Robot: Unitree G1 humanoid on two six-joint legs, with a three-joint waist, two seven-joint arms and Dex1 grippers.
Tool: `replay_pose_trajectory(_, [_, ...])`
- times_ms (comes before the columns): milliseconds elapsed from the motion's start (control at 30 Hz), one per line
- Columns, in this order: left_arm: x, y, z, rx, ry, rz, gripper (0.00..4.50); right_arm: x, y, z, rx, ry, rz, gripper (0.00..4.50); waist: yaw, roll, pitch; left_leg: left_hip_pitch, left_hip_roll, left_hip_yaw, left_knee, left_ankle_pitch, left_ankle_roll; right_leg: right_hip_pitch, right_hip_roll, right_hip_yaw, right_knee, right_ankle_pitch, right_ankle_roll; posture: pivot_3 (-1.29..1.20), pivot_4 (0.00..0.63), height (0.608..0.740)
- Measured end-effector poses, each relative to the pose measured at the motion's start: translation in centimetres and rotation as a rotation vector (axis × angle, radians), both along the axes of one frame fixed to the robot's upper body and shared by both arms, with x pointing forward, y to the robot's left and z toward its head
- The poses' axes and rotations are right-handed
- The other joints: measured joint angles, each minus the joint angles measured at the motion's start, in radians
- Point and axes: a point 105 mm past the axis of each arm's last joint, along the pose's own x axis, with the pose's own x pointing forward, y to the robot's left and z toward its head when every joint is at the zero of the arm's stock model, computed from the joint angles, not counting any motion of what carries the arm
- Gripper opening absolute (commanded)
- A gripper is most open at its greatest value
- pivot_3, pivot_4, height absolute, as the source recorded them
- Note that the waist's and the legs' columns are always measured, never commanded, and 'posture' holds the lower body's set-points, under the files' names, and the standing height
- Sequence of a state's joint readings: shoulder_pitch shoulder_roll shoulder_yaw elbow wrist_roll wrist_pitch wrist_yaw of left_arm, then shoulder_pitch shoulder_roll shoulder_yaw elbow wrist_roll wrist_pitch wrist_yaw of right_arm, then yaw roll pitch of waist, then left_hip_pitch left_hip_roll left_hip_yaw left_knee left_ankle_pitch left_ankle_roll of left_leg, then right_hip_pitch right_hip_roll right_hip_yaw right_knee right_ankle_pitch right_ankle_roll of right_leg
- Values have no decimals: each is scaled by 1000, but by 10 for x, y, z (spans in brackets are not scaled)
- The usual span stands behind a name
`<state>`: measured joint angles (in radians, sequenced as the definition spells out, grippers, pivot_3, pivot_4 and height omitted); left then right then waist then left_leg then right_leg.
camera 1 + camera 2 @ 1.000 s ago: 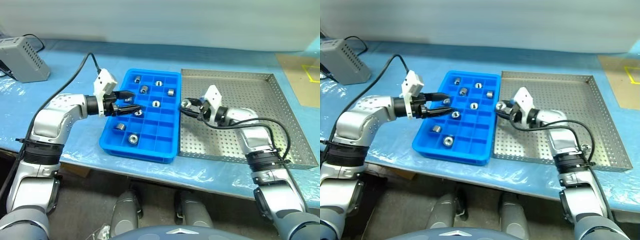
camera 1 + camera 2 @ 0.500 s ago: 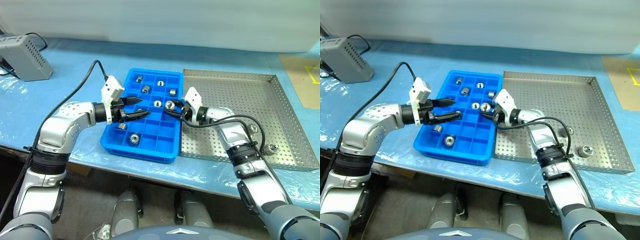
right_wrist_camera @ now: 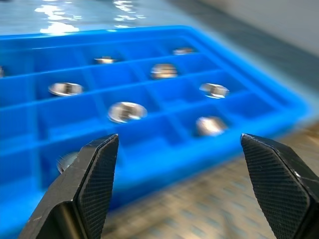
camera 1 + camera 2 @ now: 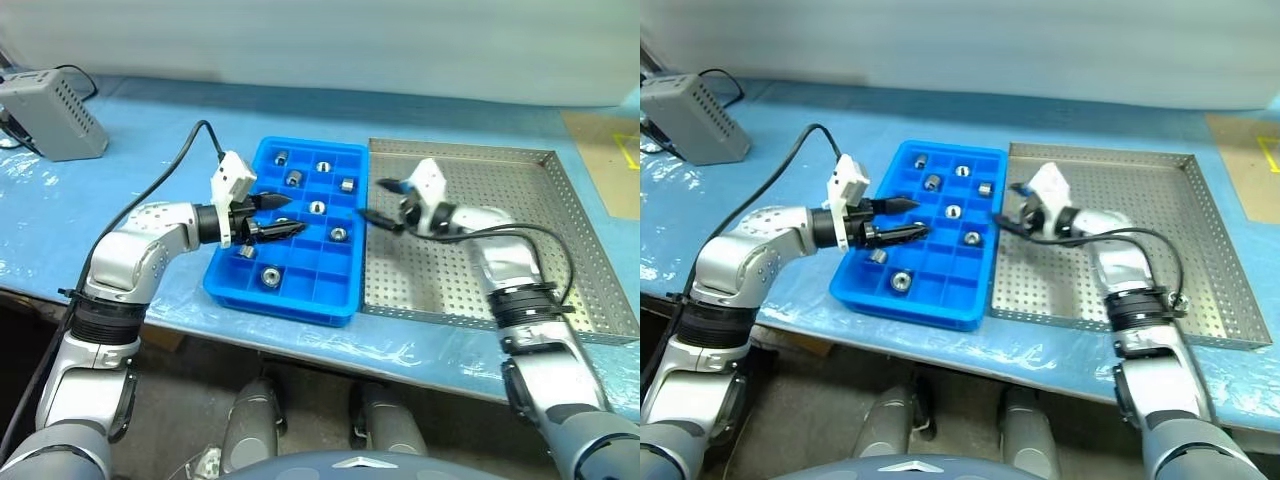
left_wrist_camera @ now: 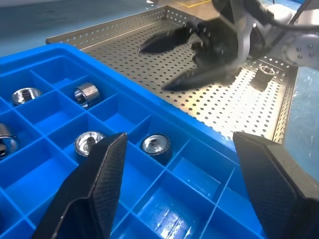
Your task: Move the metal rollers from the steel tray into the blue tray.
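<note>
The blue tray [image 4: 283,301] lies mid-table with several metal rollers in its compartments, one of them [image 4: 338,234] near its right side. To its right sits the steel tray [image 4: 500,172]; two rollers lie on its perforated floor. My left gripper [image 4: 296,214] hovers open over the blue tray's left half, with nothing between its fingers. My right gripper [image 4: 370,199] hangs open and empty over the steel tray's left edge, pointing toward the blue tray; the left wrist view shows the right gripper [image 5: 153,68] as well.
A grey box [image 4: 55,115] with a black cable stands at the back left of the blue-covered table. A brown patch with yellow tape [image 4: 610,150] lies beyond the steel tray's right rim. The table's front edge runs just below both trays.
My right gripper carried a roller over the blue tray, opened and left it in a right-hand compartment, then drew back over the steel tray. The left gripper shifted slightly right.
</note>
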<state>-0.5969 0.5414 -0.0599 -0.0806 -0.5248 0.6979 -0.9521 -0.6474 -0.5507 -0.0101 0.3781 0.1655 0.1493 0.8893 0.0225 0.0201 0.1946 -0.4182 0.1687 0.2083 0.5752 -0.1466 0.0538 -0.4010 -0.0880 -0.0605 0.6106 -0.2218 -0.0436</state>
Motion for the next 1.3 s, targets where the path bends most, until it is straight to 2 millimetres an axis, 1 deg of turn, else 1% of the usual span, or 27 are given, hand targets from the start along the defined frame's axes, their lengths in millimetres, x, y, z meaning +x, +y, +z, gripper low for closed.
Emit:
replay_pose_trajectory(67, [2, -8, -1, -13, 5, -19, 3593, -5, -34, 4, -21, 9, -75, 4028, -1, 0, 0, 1, 0, 0, 0, 0, 0, 1, 0, 0, -1, 0, 0, -293, 150, 740])
replay_pose_trajectory(100, [4, -13, 0, -25, 3, -28, 3593, -11, -48, 2, -43, 30, -98, 4028, -2, 0, 0, 1, 0, 0, 0, 0, 0, 1, 0, 0, -1, 0, 0, -293, 150, 740])
replay_pose_trajectory(133, [5, -15, 1, -30, -1, -33, 3593, -15, -56, -1, -53, 48, -107, 4028, -6, 0, 0, 1, 1, 0, 0, 0, 0, 1, 1, 0, -2, 0, 0, -293, 150, 740])
replay_pose_trajectory(167, [7, -20, 3, -33, -6, -46, 3593, -23, -68, -6, -70, 77, -123, 4028, -9, 0, 0, 1, 1, 0, 0, 0, 0, 1, 1, 0, -2, 0, 0, -343, 150, 740])
replay_pose_trajectory(233, [6, -27, 5, -34, -17, -81, 3593, -33, -86, -12, -109, 120, -155, 4028, -18, 0, 0, 1, 1, 0, 0, 0, 1, 0, 1, 0, -2, 0, 0, -343, 150, 740])
replay_pose_trajectory(300, [5, -34, 3, -36, -16, -116, 3593, -43, -107, -11, -153, 136, -198, 4028, -27, 0, 0, 1, 1, 0, 0, 0, 1, 0, 1, 0, -2, 0, 0, -343, 150, 740])
replay_pose_trajectory(333, [6, -35, 0, -31, -10, -121, 3593, -48, -116, -8, -170, 134, -221, 4028, -35, 0, -1, 1, 1, 0, 0, 0, 1, 1, 1, 0, -2, 0, 0, -404, 150, 740])
replay_pose_trajectory(367, [7, -37, -2, -31, -2, -129, 3593, -52, -125, -6, -183, 133, -245, 4028, -40, 0, -1, 1, 1, 0, 0, 0, 1, 1, 1, 0, -2, 0, 0, -404, 150, 740])
replay_pose_trajectory(400, [8, -38, -3, -32, 1, -132, 3593, -54, -129, -5, -190, 133, -258, 4028, -45, 0, -1, 2, 1, 0, 0, 0, 1, 1, 2, 0, -2, 0, 0, -417, 150, 740])
replay_pose_trajectory(500, [12, -42, -5, -29, 6, -141, 3593, -60, -133, -8, -193, 138, -278, 4028, -61, 0, -1, 2, 1, 0, 1, 0, 1, 2, 2, 0, -2, 0, 0, -426, 150, 740])
replay_pose_trajectory(700, [11, -48, -6, -38, 10, -175, 3593, -70, -132, -26, -185, 198, -279, 4028, -71, 0, -1, 2, 1, 0, 1, -1, 2, 2, 2, 0, -3, 0, 1, -428, 150, 740])
replay_pose_trajectory(833, [11, -48, -6, -38, 14, -177, 3593, -68, -126, -33, -156, 203, -274, 4028, -74, 0, -1, 1, 1, 0, 1, -1, 3, 2, 2, 0, -3, 0, 1, -421, 150, 740])
replay_pose_trajectory(967, [11, -48, -7, -38, 16, -177, 3593, -65, -133, -45, -176, 217, -303, 4028, -75, 0, -1, 1, 0, 0, 2, -1, 4, 2, 1, 0, -3, 0, 1, -408, 150, 740])
replay_pose_trajectory(1133, [10, -48, -6, -36, 14, -177, 3593, -59, -131, -58, -195, 236, -298, 4028, -81, 0, -1, 1, 0, 0, 2, -1, 4, 2, 1, 0, -3, 0, 1, -408, 150, 740])
replay_pose_trajectory(1267, [9, -48, -6, -34, 13, -171, 3593, -54, -131, -58, -189, 231, -300, 4028, -84, 0, -1, 0, 0, 0, 2, 0, 6, 2, 1, 0, -3, 0, 0, -380, 150, 740])
replay_pose_trajectory(1300, [9, -48, -6, -34, 12, -170, 3593, -53, -130, -58, -190, 227, -296, 3849, -84, 0, -1, 0, 0, 0, 2, 0, 6, 2, 1, 0, -3, 0, 0, -379, 150, 740])
